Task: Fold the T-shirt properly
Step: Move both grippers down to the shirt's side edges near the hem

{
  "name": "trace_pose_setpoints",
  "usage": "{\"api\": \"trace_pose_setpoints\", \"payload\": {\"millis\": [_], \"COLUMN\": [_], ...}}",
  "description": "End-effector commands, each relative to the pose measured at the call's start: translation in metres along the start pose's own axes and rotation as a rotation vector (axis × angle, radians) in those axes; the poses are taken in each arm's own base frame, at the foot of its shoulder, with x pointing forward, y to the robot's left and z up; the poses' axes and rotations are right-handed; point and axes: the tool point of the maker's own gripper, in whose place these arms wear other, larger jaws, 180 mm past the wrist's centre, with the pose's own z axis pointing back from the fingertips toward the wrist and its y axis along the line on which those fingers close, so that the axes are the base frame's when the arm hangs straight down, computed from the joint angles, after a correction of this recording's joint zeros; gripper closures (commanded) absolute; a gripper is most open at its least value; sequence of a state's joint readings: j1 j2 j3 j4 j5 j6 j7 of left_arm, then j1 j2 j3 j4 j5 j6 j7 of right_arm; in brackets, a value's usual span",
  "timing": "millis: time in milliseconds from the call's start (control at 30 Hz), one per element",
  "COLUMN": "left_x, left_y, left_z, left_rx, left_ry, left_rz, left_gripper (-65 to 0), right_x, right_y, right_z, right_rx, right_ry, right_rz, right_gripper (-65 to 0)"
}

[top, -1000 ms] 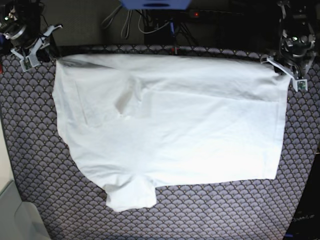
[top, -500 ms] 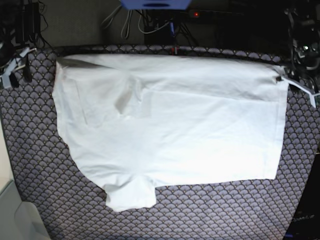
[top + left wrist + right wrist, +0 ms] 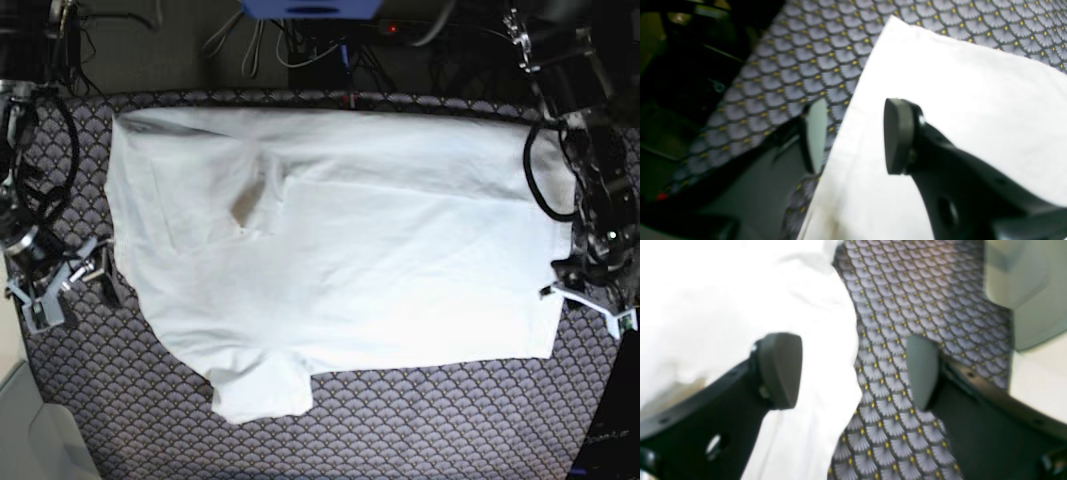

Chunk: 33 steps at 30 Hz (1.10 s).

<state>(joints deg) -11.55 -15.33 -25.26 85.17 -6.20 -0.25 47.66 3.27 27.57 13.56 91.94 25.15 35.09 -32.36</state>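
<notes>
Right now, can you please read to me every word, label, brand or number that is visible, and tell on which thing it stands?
T-shirt: no print or label that I can see.
Patterned cloth: only a scale-like pattern, no text.
Dark area at the lower right edge: faint light marks, too small and blurred to read.
No text can be read.

A scalloped-pattern surface (image 3: 450, 430) (loose cables (image 3: 255, 45) behind).
</notes>
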Motion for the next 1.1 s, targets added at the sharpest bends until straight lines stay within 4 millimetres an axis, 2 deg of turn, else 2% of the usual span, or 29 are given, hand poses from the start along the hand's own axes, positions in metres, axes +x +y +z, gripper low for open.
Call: {"api": "trace_pose_setpoints", "payload": {"millis": [0, 133, 233, 300, 400, 633, 733, 867, 1067], "left_x": [0.032, 0.051, 0.055, 0.053, 0.039, 0.037, 0.043, 0.031, 0.026], "left_y": [-0.001, -0.026, -0.038, -0.043, -0.046, -0.048, -0.049, -0.044, -0.043], "left_z": [-0.003, -0.017, -0.033, -0.044, -0.062, -0.095, -0.103, -0.108, -0.109], "left_rx": [-0.004, -0.051, -0.069, -0.076, -0.076, -0.068, -0.063, -0.053, -0.051], "left_ry": [-0.091, -0.219, -0.277, -0.276, -0.236, -0.217, -0.222, -0.186, -0.174], "left_rz": [0.001, -0.038, -0.043, -0.043, -0.039, -0.093, -0.087, -0.08, -0.082], "left_gripper": [-27.5, -27.5, -27.5, -27.5, -27.5, -27.5, -27.5, -27.5, -27.5], "right_x": [0.019, 0.009, -0.004, -0.007, -0.013, -0.025, -0.034, -0.049, -0.061], "right_y": [-0.013, -0.016, -0.019, -0.018, -0.018, -0.018, -0.026, -0.022, 0.002], "right_z": [-0.003, -0.034, -0.057, -0.072, -0.088, -0.125, -0.133, -0.139, -0.148], "right_rx": [-0.023, 0.015, 0.035, 0.053, 0.065, 0.082, 0.056, 0.053, 0.083], "right_ry": [-0.044, 0.004, 0.054, 0.069, 0.058, 0.072, 0.064, 0.074, 0.079], "right_rz": [0.006, -0.045, -0.097, -0.122, -0.165, -0.225, -0.287, -0.312, -0.327], "right_gripper": [-50.4, -50.6, -50.5, -50.5, -50.5, -50.5, -50.6, -50.6, -50.6]}}
